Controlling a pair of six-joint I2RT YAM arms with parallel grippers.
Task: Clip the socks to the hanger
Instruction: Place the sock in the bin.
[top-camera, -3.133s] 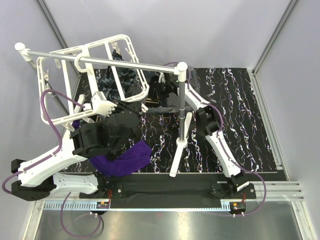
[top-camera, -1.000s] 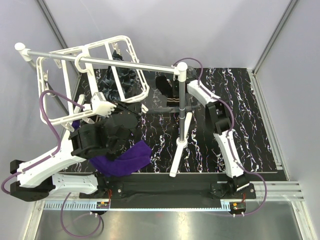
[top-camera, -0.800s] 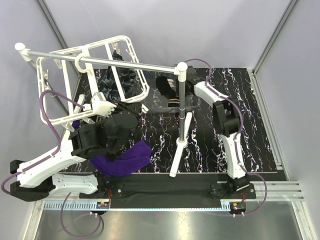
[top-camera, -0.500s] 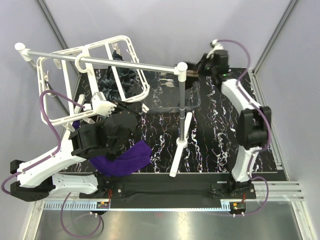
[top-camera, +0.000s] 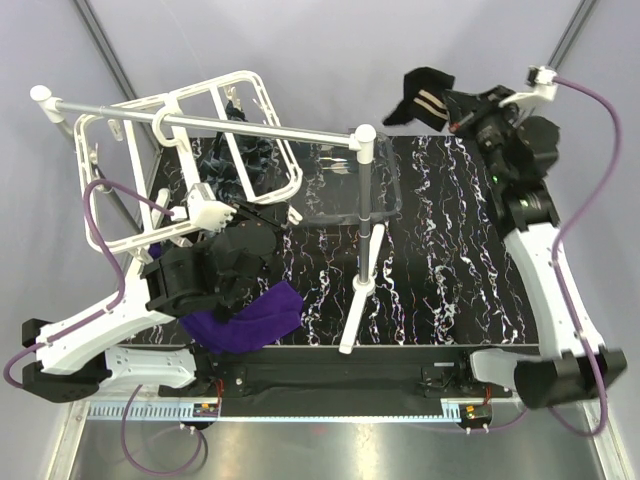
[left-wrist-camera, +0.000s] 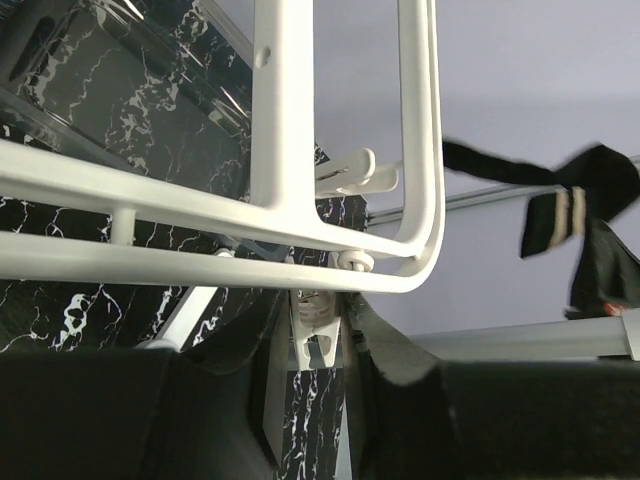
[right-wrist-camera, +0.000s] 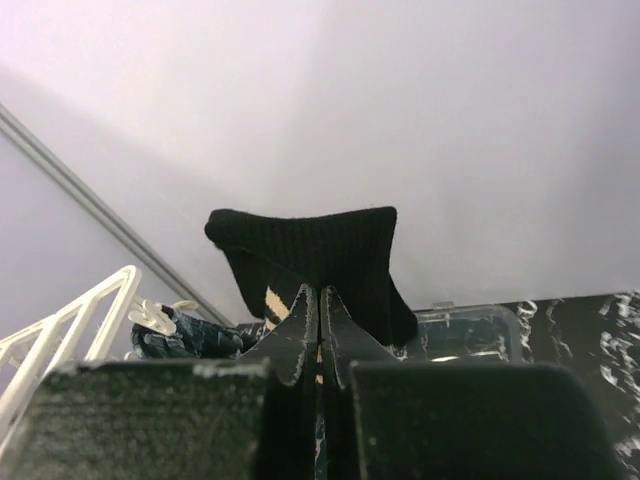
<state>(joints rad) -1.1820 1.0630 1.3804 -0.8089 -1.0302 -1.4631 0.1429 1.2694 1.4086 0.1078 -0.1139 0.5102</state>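
Observation:
The white grid hanger (top-camera: 180, 160) hangs from the silver rod at the left. A navy marbled sock (top-camera: 240, 150) hangs on it and also shows in the right wrist view (right-wrist-camera: 185, 335). My left gripper (top-camera: 272, 212) sits under the hanger's near right corner (left-wrist-camera: 415, 250), its fingers closed against both sides of a small white clip (left-wrist-camera: 318, 350). My right gripper (top-camera: 455, 108) is raised at the back right, shut on the black sock with tan stripes (top-camera: 420, 95), which drapes over the fingertips (right-wrist-camera: 320, 240). The purple sock (top-camera: 250, 318) lies on the mat under my left arm.
The silver rod stand (top-camera: 365, 230) with white caps stands mid-table on splayed legs. A clear plastic bin (top-camera: 385, 185) sits behind it on the black marbled mat (top-camera: 450, 260). White enclosure walls and metal frame posts surround the table.
My right arm lifted the black sock out of the bin area and swung it up to the back right. My left arm and the hanger stayed still.

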